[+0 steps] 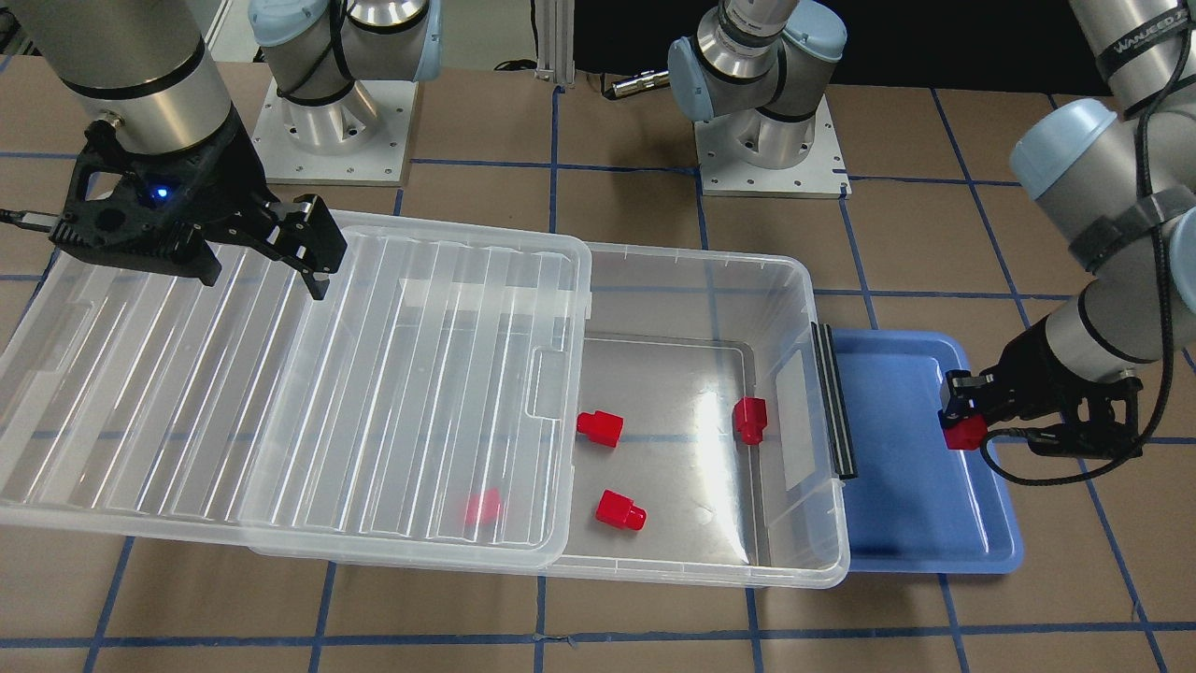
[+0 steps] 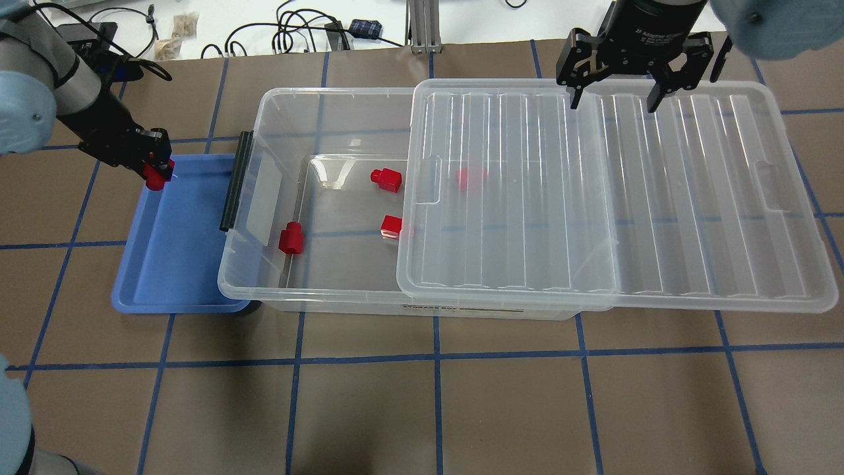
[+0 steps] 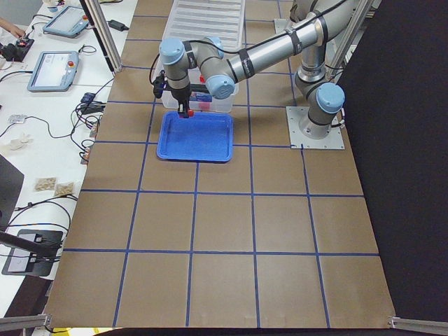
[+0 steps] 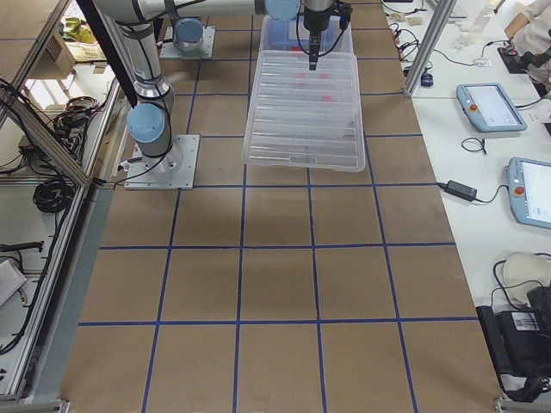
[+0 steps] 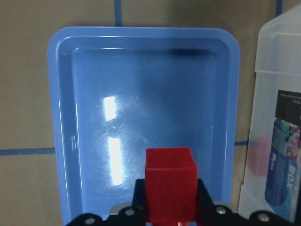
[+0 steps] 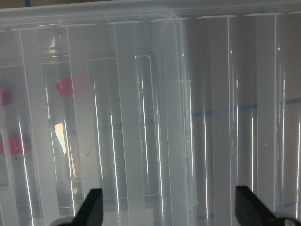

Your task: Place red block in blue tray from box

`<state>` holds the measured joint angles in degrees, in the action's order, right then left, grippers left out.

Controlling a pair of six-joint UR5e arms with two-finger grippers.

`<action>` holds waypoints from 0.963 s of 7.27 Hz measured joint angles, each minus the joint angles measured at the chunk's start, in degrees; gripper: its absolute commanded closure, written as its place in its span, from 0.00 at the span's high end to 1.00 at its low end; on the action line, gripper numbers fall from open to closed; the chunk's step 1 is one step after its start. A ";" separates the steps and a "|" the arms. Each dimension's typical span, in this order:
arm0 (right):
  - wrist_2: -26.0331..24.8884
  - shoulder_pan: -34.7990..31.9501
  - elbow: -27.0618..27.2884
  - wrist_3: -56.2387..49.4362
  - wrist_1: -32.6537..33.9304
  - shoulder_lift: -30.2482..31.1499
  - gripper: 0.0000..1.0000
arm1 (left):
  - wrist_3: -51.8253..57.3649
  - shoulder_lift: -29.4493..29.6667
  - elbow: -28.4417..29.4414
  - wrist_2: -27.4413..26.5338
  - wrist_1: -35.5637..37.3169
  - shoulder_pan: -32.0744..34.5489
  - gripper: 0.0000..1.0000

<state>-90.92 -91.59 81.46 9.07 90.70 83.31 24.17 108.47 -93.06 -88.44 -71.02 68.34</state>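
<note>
red block [image 5: 170, 183] pinched between left fingers [image 5: 202, 200], over blue tray [image 5: 141, 94]

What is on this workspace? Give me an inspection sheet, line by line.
Surface: brown table with a blue tape grid.
Job's things: red block held over the blue tray; three loose blocks in the open part of the box, a fourth block under its slid-aside lid.
Clutter: nothing seen.
Grippers: left gripper shut on the red block; right gripper open above the lid.
Cables: black cable looped at the left wrist; loose cables on the bench behind.
Surroundings: tablets on side benches; operator's arm at one.
</note>
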 measured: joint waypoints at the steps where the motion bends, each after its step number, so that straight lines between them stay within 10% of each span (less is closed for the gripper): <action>1: 0.07 -0.01 0.01 0.04 0.00 0.01 1.00 | 1.80 1.82 -1.39 0.03 2.66 -1.42 0.00; 6: 0.06 -0.02 0.01 0.05 0.00 0.01 1.00 | 4.63 8.97 -2.90 0.24 6.60 -3.00 0.01; 7: 0.05 -0.01 0.01 0.01 0.00 0.01 1.00 | 5.79 9.67 -2.96 0.22 6.65 -3.01 0.21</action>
<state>-90.87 -91.60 81.47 9.08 90.70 83.32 29.97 118.14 -96.02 -88.22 -64.37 65.33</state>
